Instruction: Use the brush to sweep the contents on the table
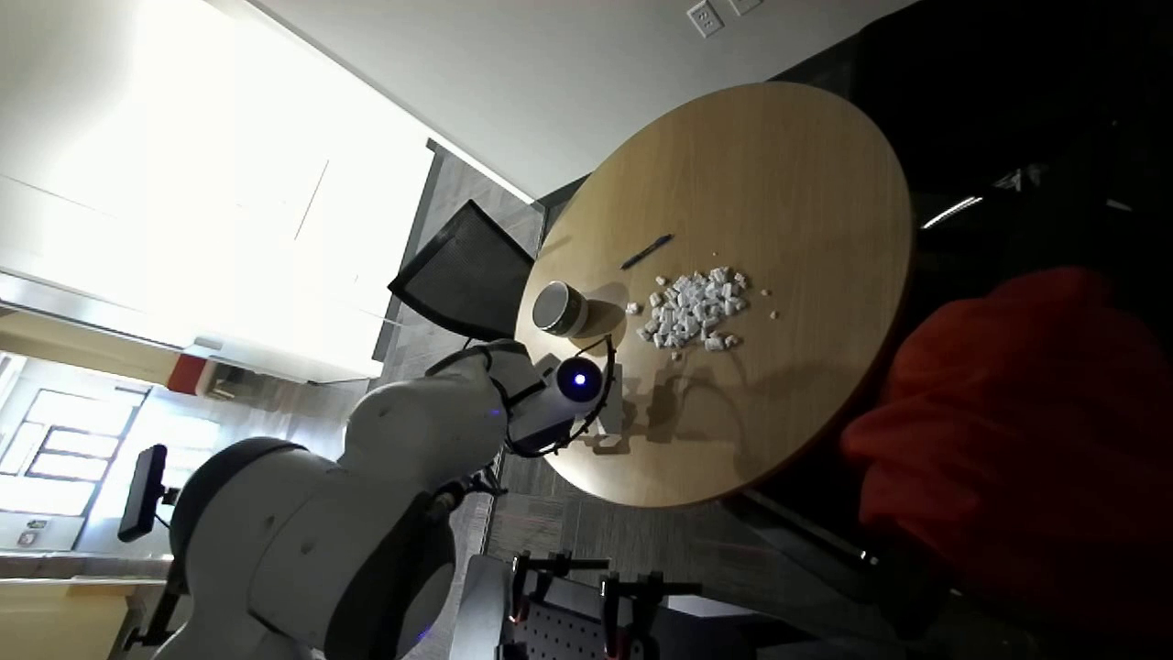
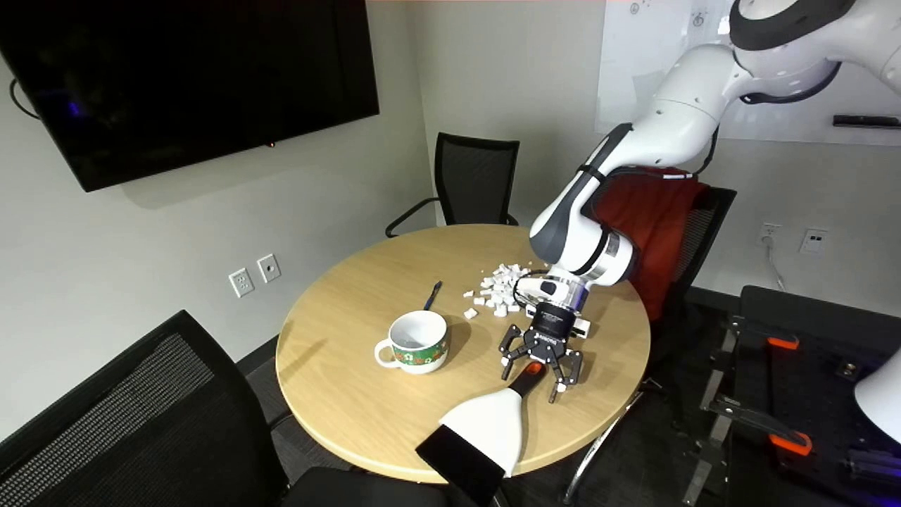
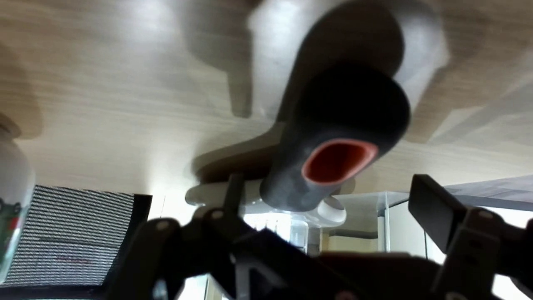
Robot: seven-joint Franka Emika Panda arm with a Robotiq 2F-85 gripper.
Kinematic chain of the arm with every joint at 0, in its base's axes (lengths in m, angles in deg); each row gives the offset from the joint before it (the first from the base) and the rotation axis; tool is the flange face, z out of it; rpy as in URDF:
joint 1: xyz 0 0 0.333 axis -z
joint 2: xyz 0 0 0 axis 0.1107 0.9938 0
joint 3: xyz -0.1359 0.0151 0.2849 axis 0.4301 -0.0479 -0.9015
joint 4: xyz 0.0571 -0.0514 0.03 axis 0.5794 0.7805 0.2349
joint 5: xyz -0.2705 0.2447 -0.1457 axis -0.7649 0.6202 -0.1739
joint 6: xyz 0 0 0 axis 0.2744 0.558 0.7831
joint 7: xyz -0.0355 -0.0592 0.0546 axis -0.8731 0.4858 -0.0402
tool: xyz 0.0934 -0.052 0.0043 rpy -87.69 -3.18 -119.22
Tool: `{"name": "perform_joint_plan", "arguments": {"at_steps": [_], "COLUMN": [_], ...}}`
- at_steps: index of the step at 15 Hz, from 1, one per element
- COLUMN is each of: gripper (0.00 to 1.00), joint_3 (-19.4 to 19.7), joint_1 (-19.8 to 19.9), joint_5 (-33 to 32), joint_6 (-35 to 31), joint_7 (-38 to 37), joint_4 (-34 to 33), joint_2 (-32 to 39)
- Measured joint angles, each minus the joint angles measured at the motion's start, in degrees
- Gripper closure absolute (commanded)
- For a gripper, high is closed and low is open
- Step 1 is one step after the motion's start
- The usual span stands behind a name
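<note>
The brush has a black handle [image 2: 528, 378] with an orange-lined hole, a white flared head [image 2: 489, 426] and a black end that extends past the table's near edge in an exterior view. My gripper [image 2: 529, 388] is open around the handle's end, low over the table [image 2: 352, 415]. In the wrist view the handle [image 3: 300, 183] stands between the spread fingers [image 3: 329, 179], with a clear gap to the right finger. The contents, a heap of small white bits [image 1: 692, 310], lie on the table and show in both exterior views [image 2: 501, 285]. The arm hides most of the brush in an exterior view.
A white mug with a green flowered band [image 2: 417, 345] stands near the brush; it also shows in an exterior view [image 1: 561, 310]. A slim dark pen-like object [image 1: 646, 251] lies between mug and heap. Black chairs [image 2: 141, 415] and a red cloth [image 2: 651, 225] surround the round table.
</note>
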Motion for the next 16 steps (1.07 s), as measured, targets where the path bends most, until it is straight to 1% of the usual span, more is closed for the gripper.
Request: {"name": "perform_joint_plan", "arguments": {"at_steps": [3, 6, 10, 16], "gripper": [0.00, 0.00, 0.00, 0.00], "joint_3": [-2.59, -2.69, -3.08, -4.62], "joint_1": [4.26, 5.54, 4.73, 2.08], "joint_5": [-1.62, -1.62, -1.62, -1.96], "joint_6": [-0.94, -0.95, -1.30, -3.63], "joint_7": [0.00, -0.45, -3.68, -11.55], "joint_4": [0.11, 0.11, 0.10, -0.85], "joint_2": [3.50, 5.29, 5.86, 5.82]}}
